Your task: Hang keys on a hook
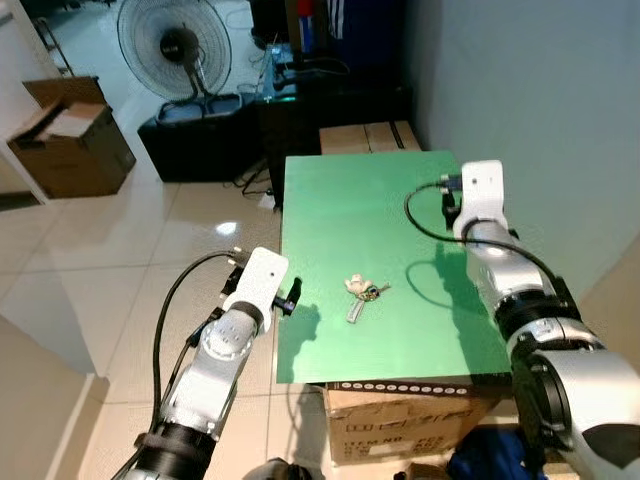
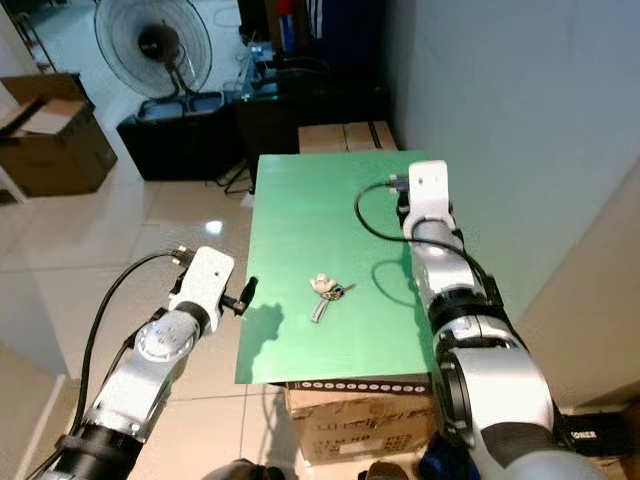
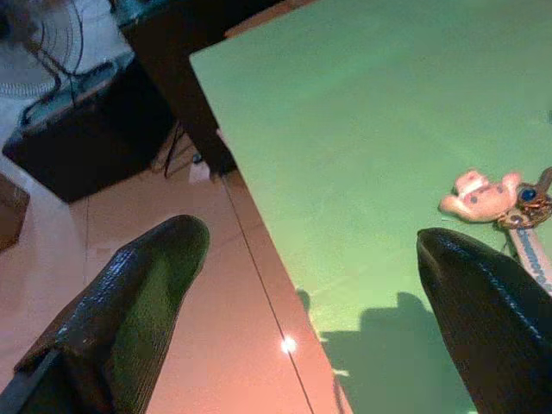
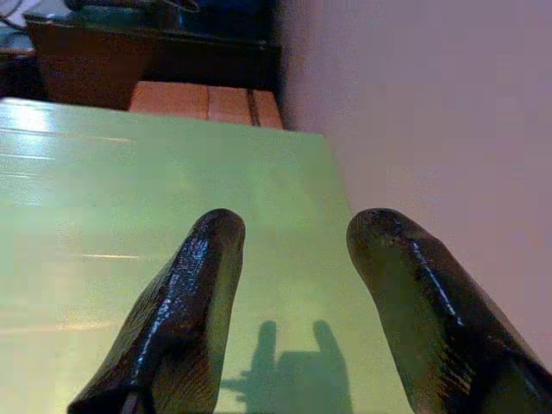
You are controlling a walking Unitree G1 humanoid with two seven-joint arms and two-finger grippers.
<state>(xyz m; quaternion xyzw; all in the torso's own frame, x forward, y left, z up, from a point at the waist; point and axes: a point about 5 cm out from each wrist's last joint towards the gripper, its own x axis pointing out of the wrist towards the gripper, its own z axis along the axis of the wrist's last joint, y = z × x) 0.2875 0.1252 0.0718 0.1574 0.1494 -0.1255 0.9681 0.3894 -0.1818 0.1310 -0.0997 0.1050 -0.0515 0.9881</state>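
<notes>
— Two arms are up, one on each side of a green board (image 1: 340,200). What lies nearest?

— A cardboard box (image 1: 400,420) under the board's near edge. Just left of that edge, over the tiled floor (image 1: 120,290), hangs the left gripper (image 3: 310,250). Its fingers (image 3: 138,285) are spread wide with nothing between them.

— And the keys?

— The keys (image 1: 362,292) lie flat on the board, toward its near half and about midway across, on a ring with a small pale pink charm (image 3: 479,193). They are near the left gripper's right finger but not touching it; the left wrist view shows the charm just beyond that fingertip.

— The right side?

— The right arm (image 1: 490,260) reaches over the board's right edge beside the grey wall (image 1: 540,100). The right gripper (image 4: 296,226) hovers above the green surface, fingers parted and empty, their shadow falling on the board below.

— Farther back?

— Past the board's far edge, wooden crates (image 1: 368,136), then a dark low cabinet (image 1: 200,140) with a standing fan (image 1: 168,45). Off to the far left sits an open carton (image 1: 70,140) on the floor.
</notes>
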